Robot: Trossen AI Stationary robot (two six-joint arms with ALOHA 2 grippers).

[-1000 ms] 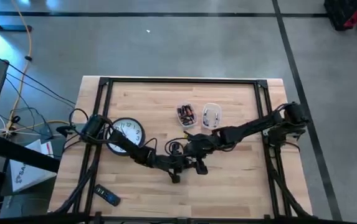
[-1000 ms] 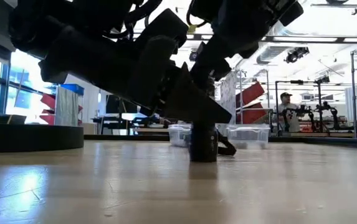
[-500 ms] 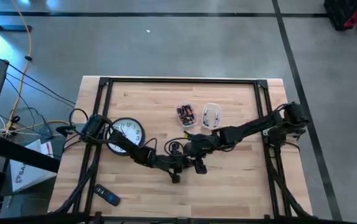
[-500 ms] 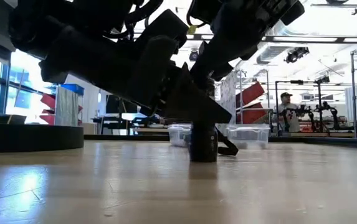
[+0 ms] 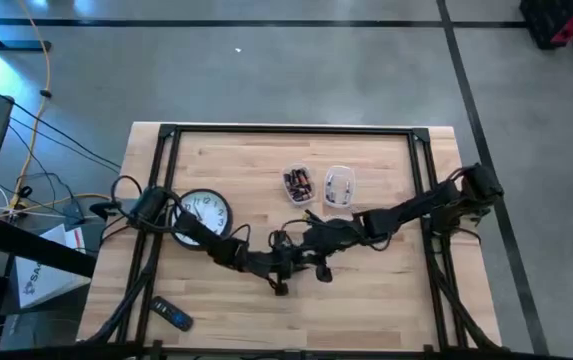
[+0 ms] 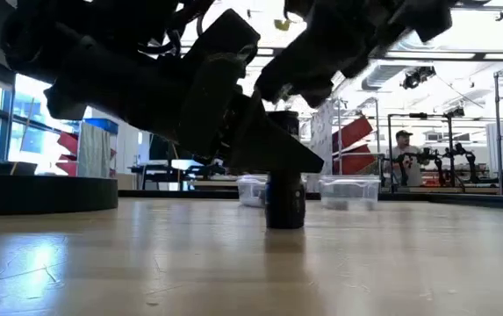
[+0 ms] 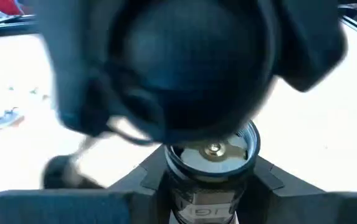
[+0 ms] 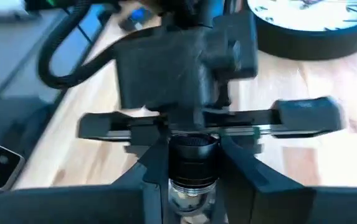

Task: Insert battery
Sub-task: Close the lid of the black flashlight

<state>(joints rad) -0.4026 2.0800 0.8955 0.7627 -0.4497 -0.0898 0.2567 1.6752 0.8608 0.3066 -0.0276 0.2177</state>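
Gripping the upright flashlight (image 6: 284, 200), left end effector (image 5: 279, 268) clamped, right end effector (image 5: 318, 262) risen, fingers unclear.

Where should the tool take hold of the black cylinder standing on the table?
Around its middle to upper body, coming level from the side: the black cylinder stands upright and its open top must stay clear. The left tool clamps it that way; the right tool hovers above.

In the high view, a clock (image 5: 204, 212) lies left of middle on the tabletop (image 5: 386, 290). Two small tubs (image 5: 318, 185) sit side by side above middle. A remote (image 5: 174, 317) lies lower left.
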